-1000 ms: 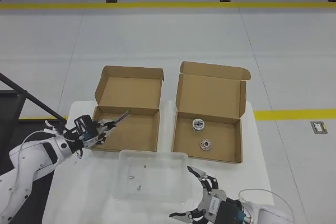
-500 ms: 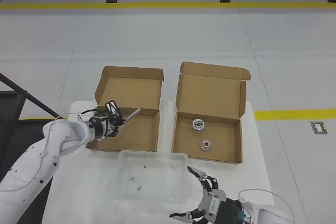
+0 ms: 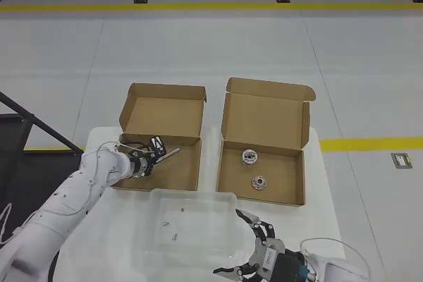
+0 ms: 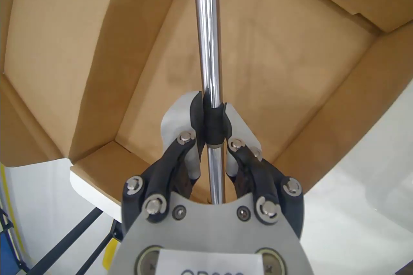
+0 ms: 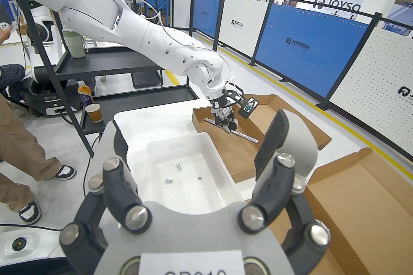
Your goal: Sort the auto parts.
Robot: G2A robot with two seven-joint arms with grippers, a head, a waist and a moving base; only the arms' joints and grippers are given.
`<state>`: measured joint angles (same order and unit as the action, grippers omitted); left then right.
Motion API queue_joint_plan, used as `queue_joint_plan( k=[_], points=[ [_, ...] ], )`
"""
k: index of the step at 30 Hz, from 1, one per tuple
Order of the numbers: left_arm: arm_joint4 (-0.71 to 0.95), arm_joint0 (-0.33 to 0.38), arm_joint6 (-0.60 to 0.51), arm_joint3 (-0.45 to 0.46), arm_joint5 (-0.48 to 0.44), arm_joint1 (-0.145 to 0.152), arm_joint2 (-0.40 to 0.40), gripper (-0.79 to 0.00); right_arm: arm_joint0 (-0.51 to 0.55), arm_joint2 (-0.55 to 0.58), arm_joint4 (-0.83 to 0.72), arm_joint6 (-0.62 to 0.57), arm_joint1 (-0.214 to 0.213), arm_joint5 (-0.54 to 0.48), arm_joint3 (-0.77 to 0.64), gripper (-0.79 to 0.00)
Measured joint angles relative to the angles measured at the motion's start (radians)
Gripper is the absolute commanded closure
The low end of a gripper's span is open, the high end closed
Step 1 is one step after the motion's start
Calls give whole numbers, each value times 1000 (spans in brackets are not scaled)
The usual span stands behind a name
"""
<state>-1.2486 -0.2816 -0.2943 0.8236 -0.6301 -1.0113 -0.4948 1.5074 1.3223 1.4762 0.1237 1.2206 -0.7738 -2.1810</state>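
Right wrist view, nearest the robot: the right gripper [image 5: 200,128] stands with its jaws wide apart at the near end of the tray [image 5: 222,168], where 3 small fasteners [image 5: 178,166] lie. Beyond the tray, the left gripper [image 3: 149,156] is clamped on a steel rod [image 3: 168,153] over the floor of the left box [image 3: 176,176]. The rod's long axis runs straight out from that gripper, slanting toward the box's far wall. Setting it down looks to be the step at hand, and only the left arm is placed for it. Farther right, 2 round parts [image 3: 249,156] lie in the right box [image 3: 289,180].
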Motion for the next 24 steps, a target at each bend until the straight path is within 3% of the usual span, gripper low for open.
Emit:
queue_joint_plan(
  k=[5,6,9,12,13,15,19,24],
  points=[
    [-73,15,48,-67,7,-38,30,-6,0,0,0,0,0,0,0,-785],
    [-80,17,55,-76,7,-43,31,-142,0,0,0,0,0,0,0,-785],
    [-97,24,77,-106,8,-59,35,-280,0,0,0,0,0,0,0,-785],
    [-109,28,93,-131,8,-74,35,-320,0,0,0,0,0,0,0,-785],
    [-112,30,96,-138,7,-78,34,-379,0,0,0,0,0,0,0,-785],
    [-114,33,102,-155,3,-86,31,-634,0,0,0,0,0,0,0,-785],
    [-110,48,125,-180,2,-97,14,-785,0,0,0,0,0,0,0,-785],
    [-77,70,184,-166,-27,-90,-37,-785,0,0,0,0,0,0,0,-785]
  ],
)
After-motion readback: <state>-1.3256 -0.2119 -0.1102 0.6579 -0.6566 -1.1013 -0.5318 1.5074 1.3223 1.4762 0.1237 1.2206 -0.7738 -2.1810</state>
